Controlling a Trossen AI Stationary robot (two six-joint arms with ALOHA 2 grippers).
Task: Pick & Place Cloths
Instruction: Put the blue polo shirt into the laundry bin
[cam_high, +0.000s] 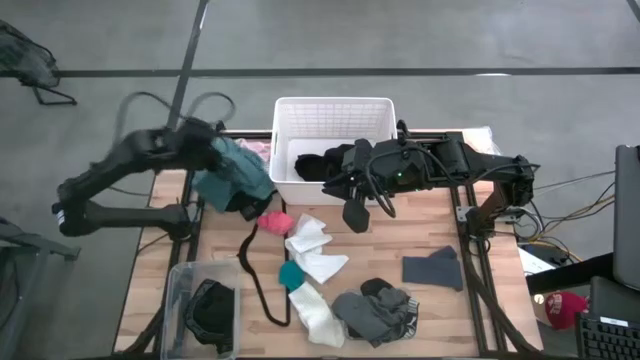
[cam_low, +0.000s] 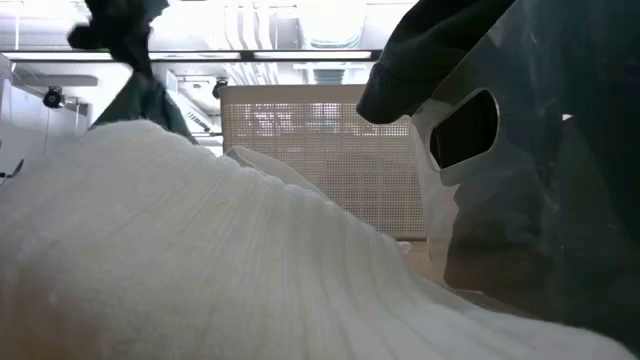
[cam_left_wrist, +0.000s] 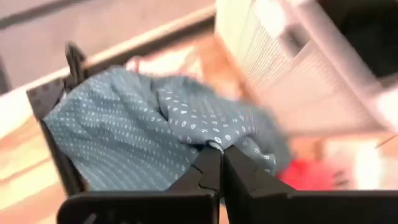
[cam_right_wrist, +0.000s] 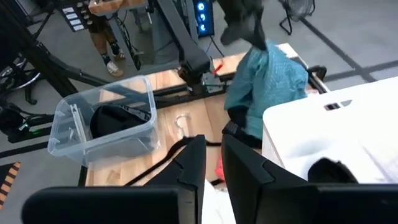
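Left gripper (cam_left_wrist: 217, 151) pinched shut on teal garment (cam_high: 236, 172), hanging just left of white basket (cam_high: 332, 112); better lifted clear of the rim before moving over. Right gripper (cam_right_wrist: 213, 163) at basket's front edge, fingers narrow, holding nothing visible

In the low view a white sock (cam_low: 200, 270) fills the foreground and hides most of the bench. Past the left end effector (cam_left_wrist: 216, 151), the basket (cam_left_wrist: 323, 81) and a red piece (cam_left_wrist: 305, 174) are blurred. The basket and the black cloth in it are in plain view beside the right end effector (cam_right_wrist: 211, 163).
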